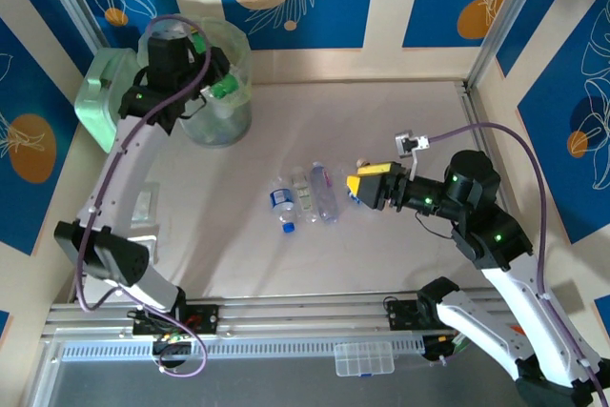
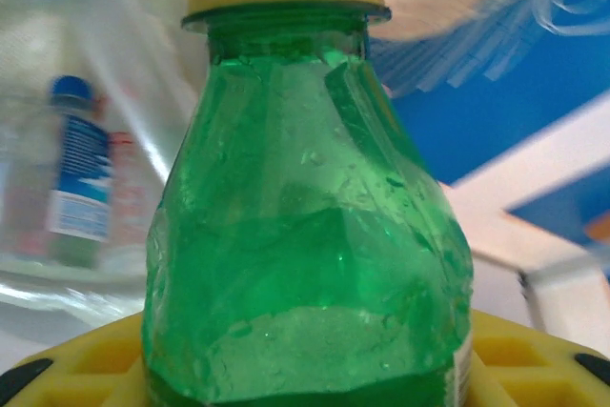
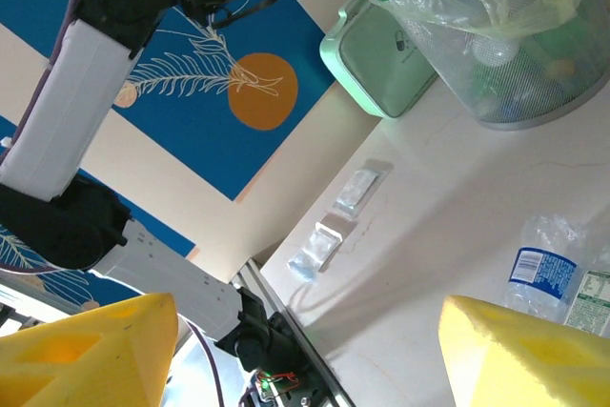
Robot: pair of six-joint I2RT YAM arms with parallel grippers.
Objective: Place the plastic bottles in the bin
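where the left arm reaches over the bin [image 1: 234, 123], the left gripper [image 1: 212, 91] pinches a green bottle [image 2: 305, 235] between its yellow fingers [image 2: 534, 357], held above the bag-lined mouth. the right gripper [image 1: 353, 186] hangs high over the table [image 1: 400, 254], jaws spread and empty, just beside three clear bottles [image 1: 324, 193] lying side by side.

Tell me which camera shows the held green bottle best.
Left wrist: the green bottle is close up, shoulder and neck ring clear. Top external shows it small above the bin; right wrist shows it partly at the frame's top edge.
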